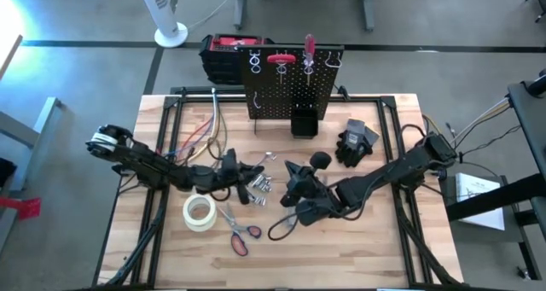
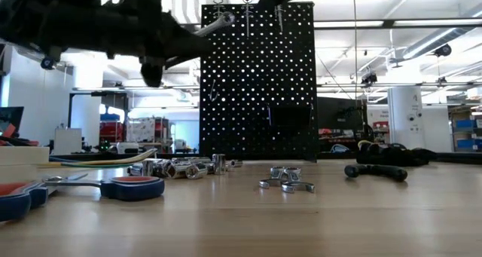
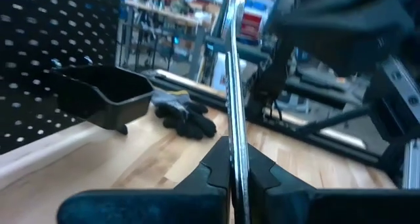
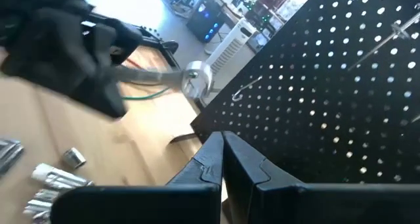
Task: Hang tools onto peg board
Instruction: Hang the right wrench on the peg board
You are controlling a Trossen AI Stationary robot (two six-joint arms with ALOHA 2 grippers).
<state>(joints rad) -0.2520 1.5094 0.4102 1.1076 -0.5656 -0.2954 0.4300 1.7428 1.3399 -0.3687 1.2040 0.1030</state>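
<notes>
A silver wrench [image 3: 233, 86] sticks out ahead of my left gripper [image 1: 232, 167], which is shut on it above the table's middle, left of the peg board [image 1: 294, 86]. The wrench's ring end [image 4: 195, 79] hovers close to the board's left edge. My right gripper [image 4: 223, 159] hangs shut on nothing above the table's middle [image 1: 294, 184]. A red-handled screwdriver [image 1: 309, 45] and a red clamp-like tool [image 1: 280, 59] hang at the board's top. Sockets [image 1: 256, 185], red-handled scissors [image 1: 241, 235] and small wrenches [image 2: 286, 180] lie on the table. My left gripper pinches the wrench's shaft [image 3: 235, 159] near its rear end between its two fingers [image 3: 213, 168]. The fingers come level from the table's left and lie along the wrench. The wrench stands edge-on, reaching forward past the fingertips, lifted clear of the table.
A black bin [image 1: 303, 120] sits at the board's foot, a black glove [image 1: 357, 142] to its right, and a white tape roll [image 1: 199, 212] near the front left. Black-handled pliers [image 2: 376, 170] lie at the right. A red-and-black toolbox [image 1: 223, 52] stands behind the board.
</notes>
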